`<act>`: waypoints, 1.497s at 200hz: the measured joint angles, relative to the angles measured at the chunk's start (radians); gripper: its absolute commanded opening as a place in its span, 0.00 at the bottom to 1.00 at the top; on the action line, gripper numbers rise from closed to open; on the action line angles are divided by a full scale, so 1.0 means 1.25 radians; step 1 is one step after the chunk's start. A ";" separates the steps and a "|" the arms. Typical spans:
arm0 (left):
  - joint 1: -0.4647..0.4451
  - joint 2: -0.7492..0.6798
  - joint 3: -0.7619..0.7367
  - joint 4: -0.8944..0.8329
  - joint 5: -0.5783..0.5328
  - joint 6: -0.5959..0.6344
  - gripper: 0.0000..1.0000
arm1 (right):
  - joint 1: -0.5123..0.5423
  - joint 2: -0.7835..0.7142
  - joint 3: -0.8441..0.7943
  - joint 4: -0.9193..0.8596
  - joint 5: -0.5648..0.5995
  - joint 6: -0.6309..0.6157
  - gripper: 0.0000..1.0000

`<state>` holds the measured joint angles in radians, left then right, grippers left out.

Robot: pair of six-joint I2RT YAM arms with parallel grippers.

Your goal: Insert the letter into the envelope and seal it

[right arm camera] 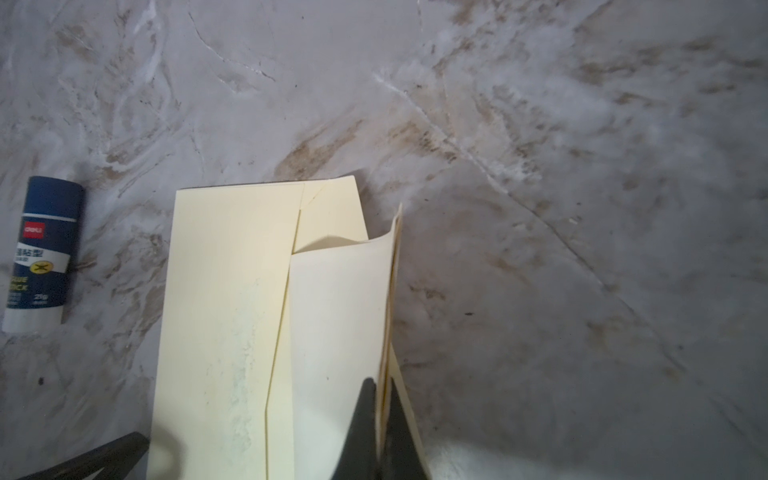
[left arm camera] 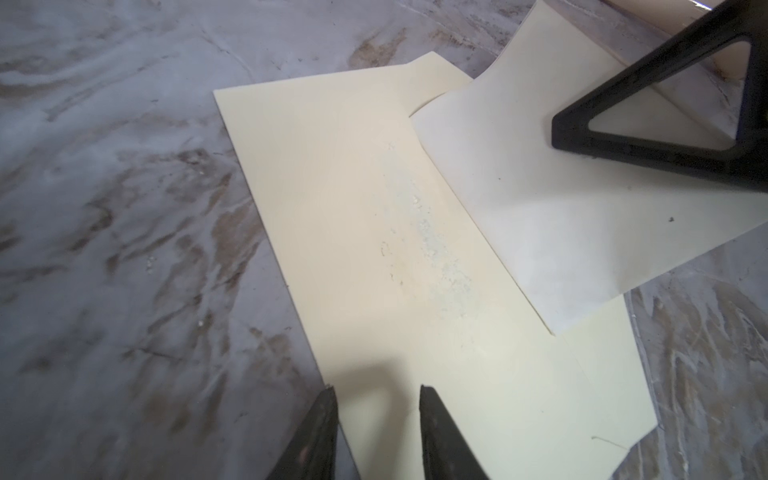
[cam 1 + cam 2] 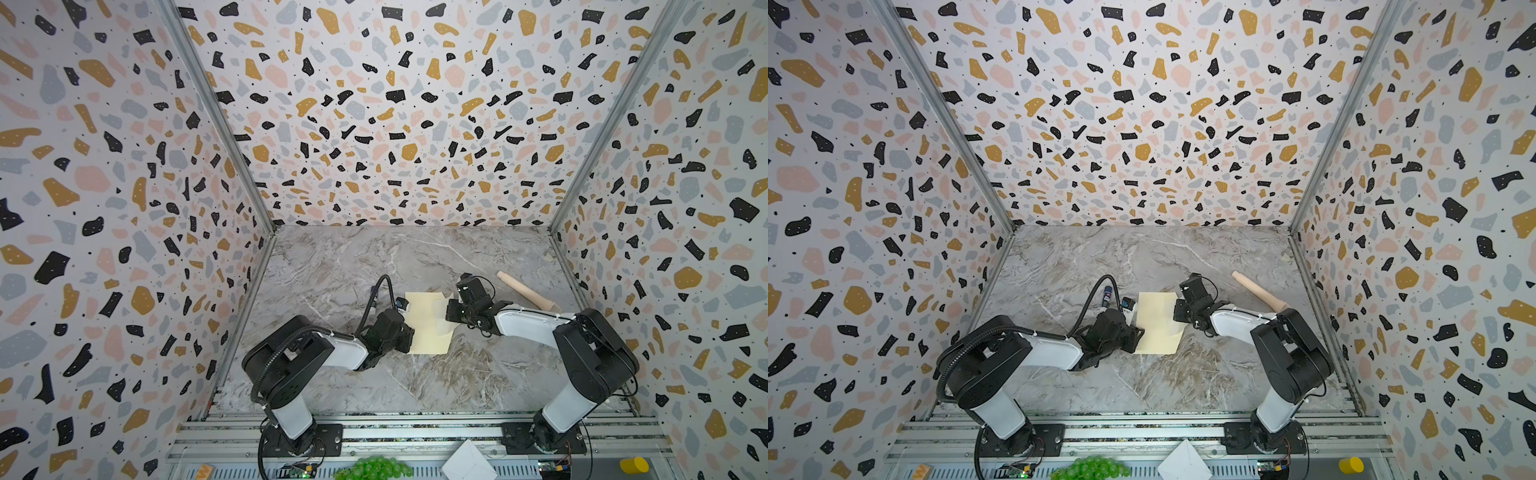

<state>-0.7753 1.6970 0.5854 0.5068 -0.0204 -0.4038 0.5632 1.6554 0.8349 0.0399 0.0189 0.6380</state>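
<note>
Envelope [image 3: 424,332] [image 3: 1156,332] lies flat mid-table [image 3: 415,382], long side running away from the robot bases, plain cream face up with a faint chalky smear along it. Left arm [image 3: 345,353]: upper link leans out to the left, white forearm reaches in toward centre, wrist tipped down at the envelope's near left edge. Left pincer [image 3: 410,340] [image 2: 376,390] is released, its 2 tips apart with nothing between them; in the left wrist view 1 tip sits at the envelope's [image 2: 353,208] edge and the other over the paper. Cannot tell whether they press it. Right arm [image 3: 528,324]: elbow raised on the right, forearm reaches left to the envelope's right side. Right pincer [image 3: 449,312] [image 1: 384,386] is clenched on the letter [image 1: 336,311] [image 2: 540,232], which stands lifted and curls over the envelope's open flap. Glue stick [image 1: 41,253] lies on its side on the table, just beyond the envelope's left edge, apart from it. Wooden pin [image 3: 525,291] [image 3: 1260,291] lies aslant behind the right arm, well apart from the envelope.
</note>
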 measured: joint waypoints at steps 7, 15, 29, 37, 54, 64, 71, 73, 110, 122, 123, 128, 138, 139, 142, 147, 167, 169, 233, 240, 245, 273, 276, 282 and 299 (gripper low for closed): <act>0.001 0.000 0.000 0.001 0.003 0.000 0.37 | -0.001 0.000 -0.002 0.002 -0.001 0.000 0.00; 0.003 0.000 0.000 0.002 0.007 -0.001 0.39 | -0.002 0.000 -0.003 0.004 -0.003 -0.001 0.00; 0.008 -0.001 0.000 0.003 0.014 -0.002 0.42 | -0.005 -0.002 -0.005 0.005 -0.004 -0.003 0.00; 0.011 -0.003 0.000 0.002 0.019 -0.002 0.43 | -0.007 -0.005 -0.007 0.005 -0.005 -0.005 0.00; 0.018 -0.014 -0.001 -0.008 0.027 -0.005 0.47 | -0.013 -0.012 -0.011 0.007 -0.006 -0.007 0.00; 0.025 -0.021 -0.001 -0.011 0.031 -0.006 0.50 | -0.016 -0.017 -0.013 0.011 -0.009 -0.009 0.00; 0.029 -0.025 -0.001 -0.012 0.034 -0.006 0.52 | -0.016 -0.018 -0.014 0.012 -0.010 -0.009 0.00; 0.030 -0.027 -0.001 -0.012 0.034 -0.008 0.52 | -0.016 -0.019 -0.014 0.012 -0.010 -0.010 0.00; 0.051 -0.033 -0.005 -0.007 0.058 -0.023 0.54 | -0.018 -0.020 -0.015 0.020 -0.019 -0.013 0.00; 0.055 -0.033 -0.005 -0.005 0.069 -0.028 0.53 | -0.018 -0.020 -0.016 0.023 -0.021 -0.013 0.00; 0.055 -0.033 -0.005 -0.005 0.070 -0.028 0.53 | -0.018 -0.020 -0.016 0.024 -0.021 -0.013 0.00; 0.055 -0.031 -0.005 -0.002 0.074 -0.031 0.53 | -0.019 -0.020 -0.017 0.025 -0.022 -0.013 0.00; 0.055 -0.026 -0.007 0.004 0.084 -0.037 0.52 | -0.020 -0.020 -0.018 0.028 -0.024 -0.013 0.00; 0.055 -0.026 -0.007 0.005 0.084 -0.037 0.52 | -0.020 -0.020 -0.018 0.028 -0.024 -0.013 0.00; 0.055 -0.023 -0.008 0.008 0.088 -0.039 0.52 | -0.020 -0.020 -0.018 0.029 -0.025 -0.013 0.00; 0.055 -0.019 -0.009 0.013 0.093 -0.042 0.51 | -0.020 -0.020 -0.018 0.030 -0.025 -0.013 0.00; 0.055 0.000 -0.011 0.039 0.110 -0.050 0.50 | -0.020 -0.020 -0.018 0.034 -0.028 -0.012 0.00; 0.055 0.001 -0.011 0.041 0.113 -0.051 0.49 | -0.020 -0.020 -0.018 0.034 -0.028 -0.012 0.00; 0.055 0.033 -0.011 0.104 0.145 -0.070 0.48 | -0.020 -0.011 -0.021 0.049 -0.042 -0.005 0.00; 0.055 0.034 -0.011 0.106 0.146 -0.072 0.48 | -0.020 -0.010 -0.023 0.053 -0.043 -0.002 0.00; 0.055 0.034 -0.011 0.108 0.146 -0.072 0.48 | -0.020 -0.010 -0.023 0.054 -0.044 -0.001 0.00; 0.055 0.039 -0.011 0.117 0.152 -0.075 0.48 | -0.020 -0.003 -0.028 0.064 -0.052 0.013 0.00; 0.055 0.040 -0.011 0.119 0.153 -0.076 0.48 | -0.020 -0.002 -0.028 0.065 -0.054 0.013 0.00; 0.055 0.041 -0.011 0.121 0.154 -0.077 0.48 | -0.020 0.001 -0.028 0.067 -0.056 0.016 0.00; 0.055 0.044 -0.011 0.127 0.157 -0.079 0.48 | -0.020 0.006 -0.031 0.071 -0.061 0.022 0.00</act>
<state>-0.7067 1.7523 0.5713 0.6651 0.1761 -0.5022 0.5388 1.6630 0.7959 0.1291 -0.0578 0.6651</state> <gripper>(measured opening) 0.484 0.042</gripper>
